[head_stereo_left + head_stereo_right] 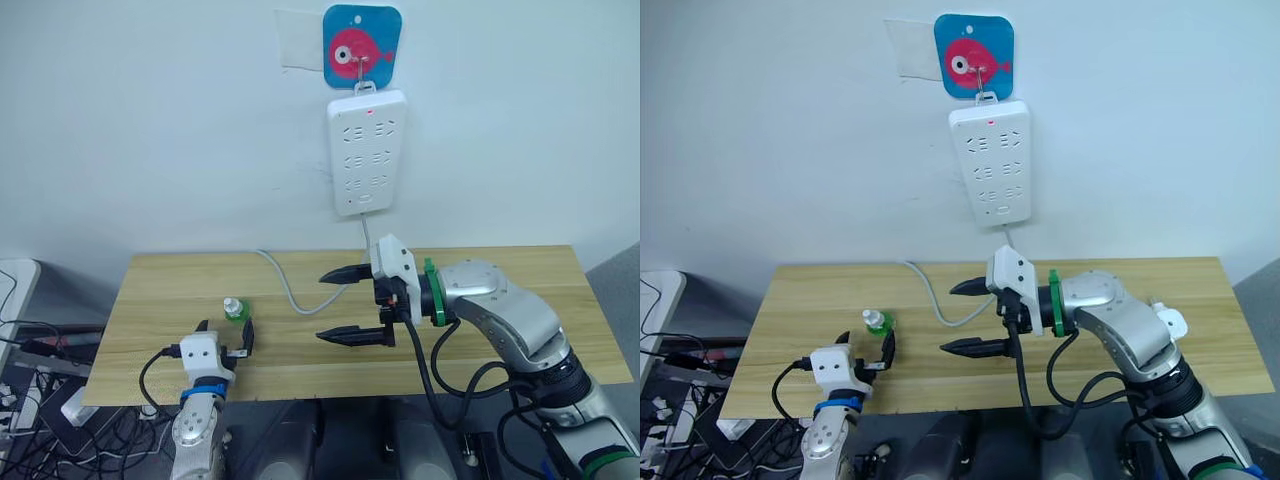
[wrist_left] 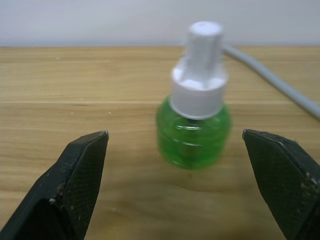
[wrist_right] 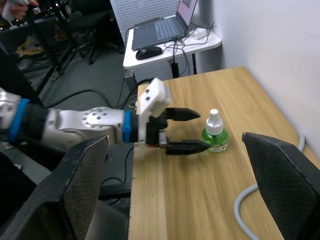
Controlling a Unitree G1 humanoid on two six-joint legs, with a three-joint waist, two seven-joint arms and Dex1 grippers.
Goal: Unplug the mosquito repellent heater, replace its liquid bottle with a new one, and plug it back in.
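1. A little green bottle (image 1: pixel 235 310) with a white cap stands upright on the wooden table (image 1: pixel 500 270), in the table's left part, about midway between front and back
2. The left gripper (image 2: pixel 185 150) sits low at the table's front edge, just in front of the bottle; its two black fingers (image 2: pixel 80 175) are spread wide, one on each side of the bottle, not touching it
3. The right gripper (image 1: pixel 345 305) hangs over the middle of the table, well apart from the bottle; its fingers are wide open too and hold nothing
4. A long white power strip (image 1: pixel 366 150) hangs on the pale wall above the table's back edge, from a hook on a blue card with a pink fish (image 1: pixel 361 46); its grey cord (image 1: pixel 285 285) drops down and curves across the table top behind the bottle
5. The table top is light wood with long boards; a tangle of black cables (image 1: pixel 40 380) lies on the floor past the table's left end; beyond that end stands a white desk with a laptop (image 3: pixel 160 30) and a mouse
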